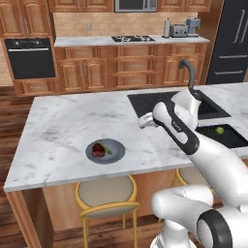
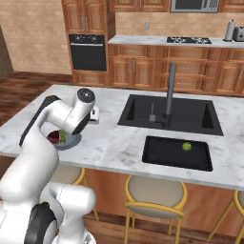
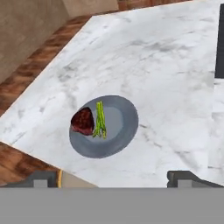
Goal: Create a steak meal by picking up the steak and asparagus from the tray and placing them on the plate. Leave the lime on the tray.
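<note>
The surface, a marble island top, spans the middle of both base views. A sink is set into it at centre right of the right base view.

The tray lies below the sink in the right base view, near the front edge of the surface. It carries one lime at its upper right.

The plate sits left of centre in the hand view and at lower left of centre in the left base view, near the front edge of the surface, well apart from the tray.

One steak rests on the left part of the plate. The asparagus lies just beside it on the right, close enough that contact cannot be ruled out. It reads as a small bunch of stalks; the exact stalk count cannot be told.

The gripper is above the surface beside the plate. Its jaws stand wide apart and hold nothing.

Judgement: the task appears complete.

Risks from here:
- A low sweep of the arm across the plate could knock the steak or asparagus off.
- The plate is near the edge; a push could slide it over.
- Any reach toward the tray could disturb the lime, which can roll.

Count: one plate, one tray, one steak, one lime, one asparagus bunch.
</note>
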